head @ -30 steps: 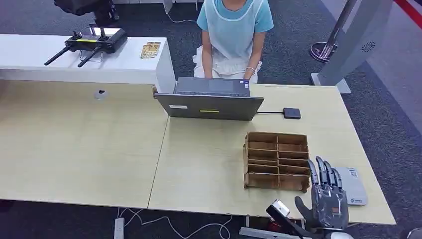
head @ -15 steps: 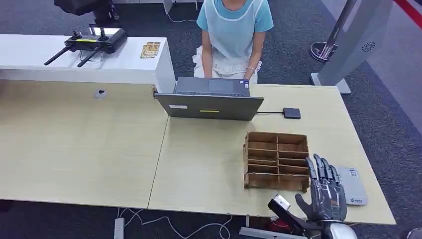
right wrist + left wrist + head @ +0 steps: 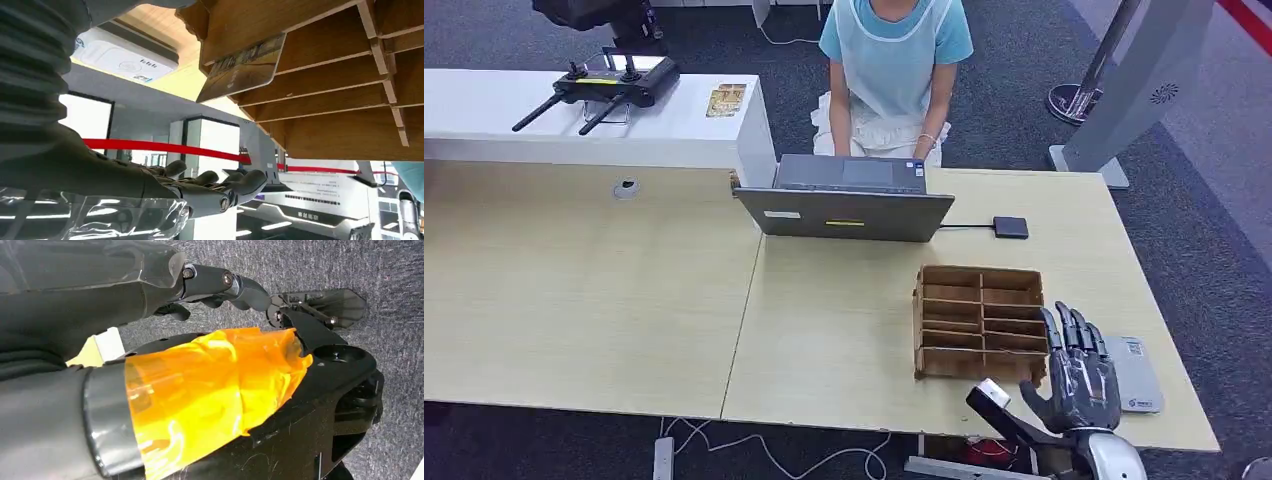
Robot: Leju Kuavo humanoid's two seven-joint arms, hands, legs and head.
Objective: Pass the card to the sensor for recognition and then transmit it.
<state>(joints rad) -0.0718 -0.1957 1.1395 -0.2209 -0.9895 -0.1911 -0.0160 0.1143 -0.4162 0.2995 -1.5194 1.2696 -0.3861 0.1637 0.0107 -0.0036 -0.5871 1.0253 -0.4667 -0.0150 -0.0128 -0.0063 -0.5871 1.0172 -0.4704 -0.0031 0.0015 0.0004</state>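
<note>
A thin gold-brown plastic card (image 3: 240, 67) stands slotted in the near corner compartment of a brown cardboard divider box (image 3: 980, 322), one corner jutting out. A flat white-grey sensor pad (image 3: 1132, 373) lies just beside the box on the counter (image 3: 844, 330).

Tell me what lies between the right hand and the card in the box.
Nothing: in the right wrist view the card juts from the cardboard box, and open air separates it from the right hand.
</note>
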